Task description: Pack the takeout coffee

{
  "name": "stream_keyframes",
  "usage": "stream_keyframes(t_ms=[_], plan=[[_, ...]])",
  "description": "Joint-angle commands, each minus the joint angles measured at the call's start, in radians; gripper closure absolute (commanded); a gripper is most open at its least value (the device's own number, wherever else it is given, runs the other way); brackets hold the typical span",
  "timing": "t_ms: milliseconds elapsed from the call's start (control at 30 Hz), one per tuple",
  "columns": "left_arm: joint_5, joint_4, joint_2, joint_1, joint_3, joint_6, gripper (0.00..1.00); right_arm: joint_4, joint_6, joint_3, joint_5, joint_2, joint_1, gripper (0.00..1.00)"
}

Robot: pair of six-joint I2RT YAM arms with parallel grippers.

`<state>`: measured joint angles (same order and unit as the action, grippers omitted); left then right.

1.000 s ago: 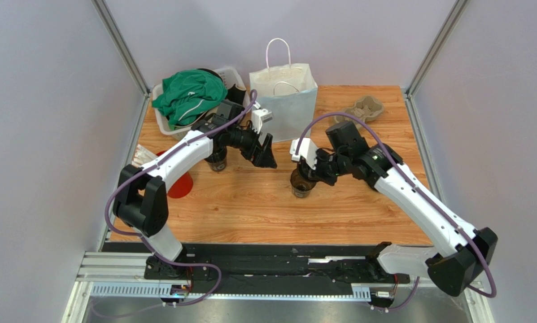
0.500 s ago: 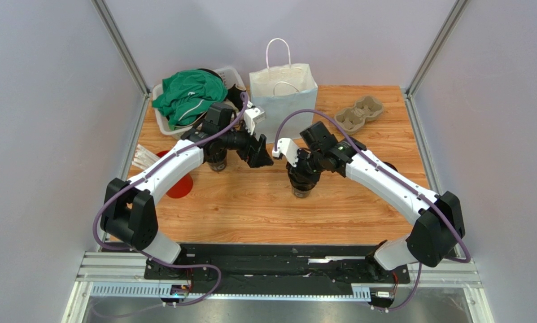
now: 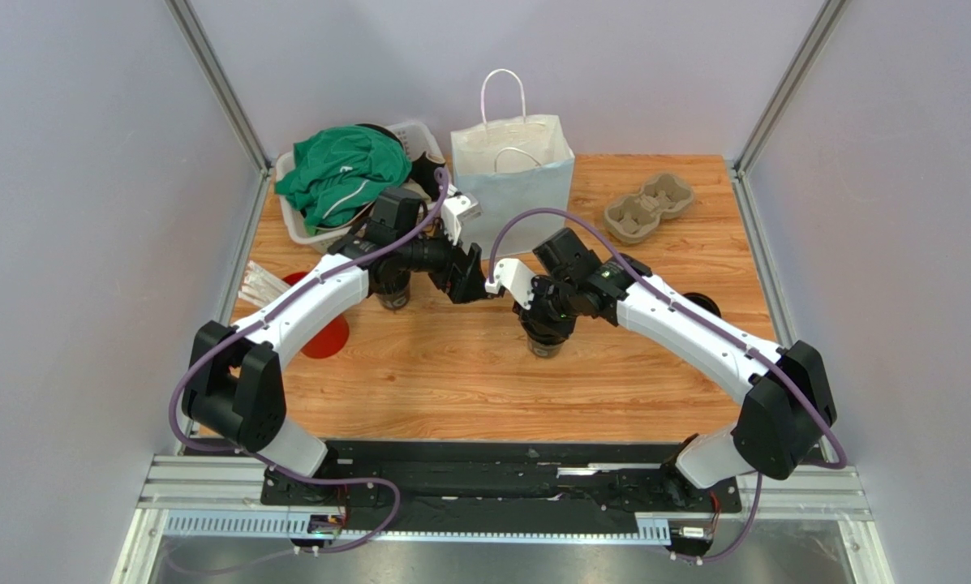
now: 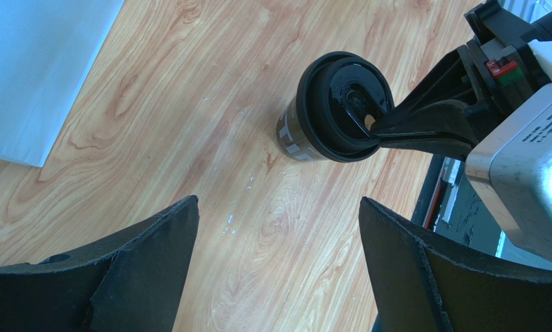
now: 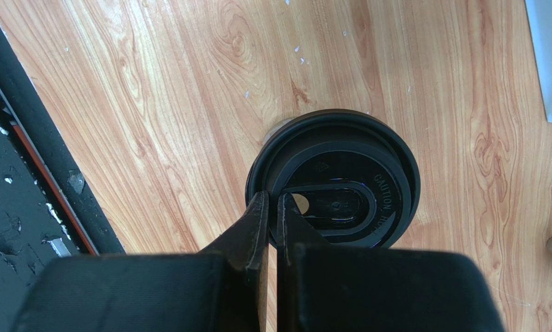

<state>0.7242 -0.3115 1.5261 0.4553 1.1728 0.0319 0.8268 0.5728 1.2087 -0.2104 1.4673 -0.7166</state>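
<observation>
The takeout coffee point(image 3: 544, 338) is a small black paper cup with a black lid point(image 5: 334, 187), upright on the wooden table mid-centre. My right gripper point(image 5: 271, 200) is shut, its tips lying on the near edge of the lid beside the sip hole. Whether they pinch the rim I cannot tell. The left wrist view shows the same contact of the right gripper point(image 4: 377, 131) on the coffee point(image 4: 327, 111). My left gripper point(image 3: 468, 274) hangs open just left of the cup, with only bare wood between its fingers point(image 4: 147, 270).
A white paper bag point(image 3: 514, 170) stands open behind the cup. A cardboard cup carrier point(image 3: 649, 207) lies at the back right. A basket point(image 3: 295, 219) holding green cloth sits back left. Another black cup point(image 3: 390, 292) stands under the left arm, a red cup point(image 3: 326, 335) left.
The right arm's elbow has swung and its wrist has turned leftward while its shut tips came down to the cup lid. The left gripper drifted slightly back and left. The cup stayed put.
</observation>
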Motion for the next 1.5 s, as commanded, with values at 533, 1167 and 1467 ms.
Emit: stream_keyframes(t_ms=[533,1167,1467], plan=[[0.044,0.045,0.016,-0.004,-0.004,-0.007,0.07,0.043,0.038,0.009,-0.046,-0.004,0.008,0.99],[0.06,0.049,0.029,-0.004,-0.009,-0.013,0.07,0.051,0.038,0.028,-0.138,0.016,0.065,1.0],[0.066,0.049,0.028,-0.004,-0.005,-0.013,0.07,0.052,0.036,0.038,-0.15,0.041,0.077,1.0]])
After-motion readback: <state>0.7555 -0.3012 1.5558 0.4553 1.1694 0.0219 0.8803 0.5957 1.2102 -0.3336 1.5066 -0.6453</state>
